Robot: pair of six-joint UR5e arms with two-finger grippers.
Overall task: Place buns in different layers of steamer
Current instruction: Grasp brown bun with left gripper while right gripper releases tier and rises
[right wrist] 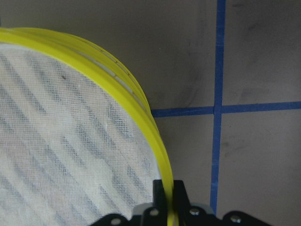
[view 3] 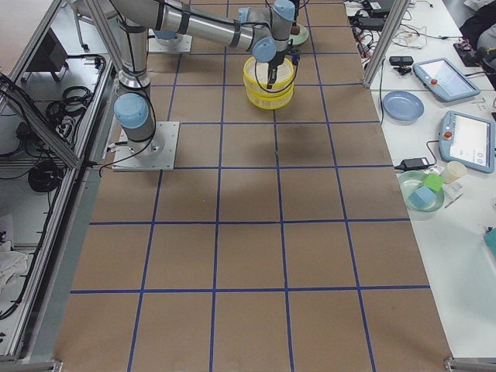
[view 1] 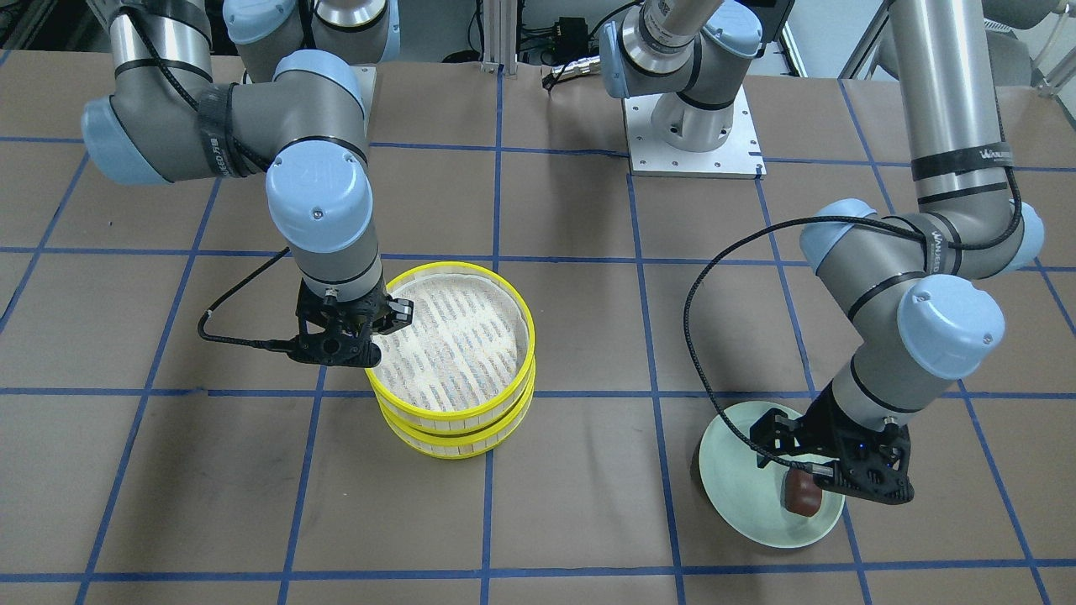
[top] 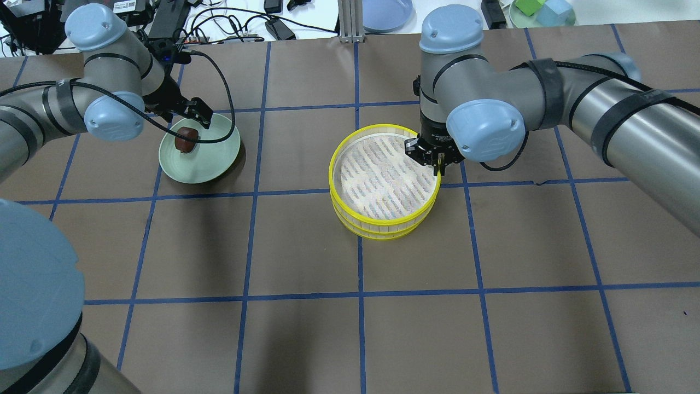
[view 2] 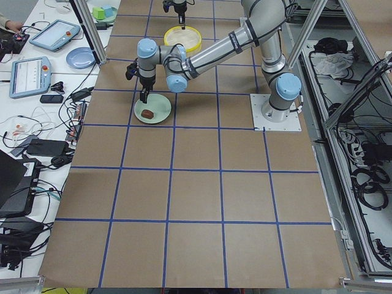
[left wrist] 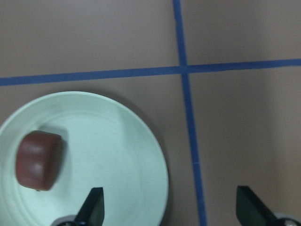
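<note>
Far left: brown bun (top: pixel 186 140) lying on plate (top: pixel 213 164), not yet picked. Above plate's edge, left end effector (left wrist: pixel 171 209) spread wide, holding nothing. Middle-right: top layer (top: pixel 383 175) bare, stacked on lower layer (view 1: pixel 458 439). Clamped on top layer's right rim: right end effector (right wrist: pixel 169 195). Judged half done at most. No white bun visible anywhere. Inside of lower layer covered by top layer, so contents impossible to tell.
</note>
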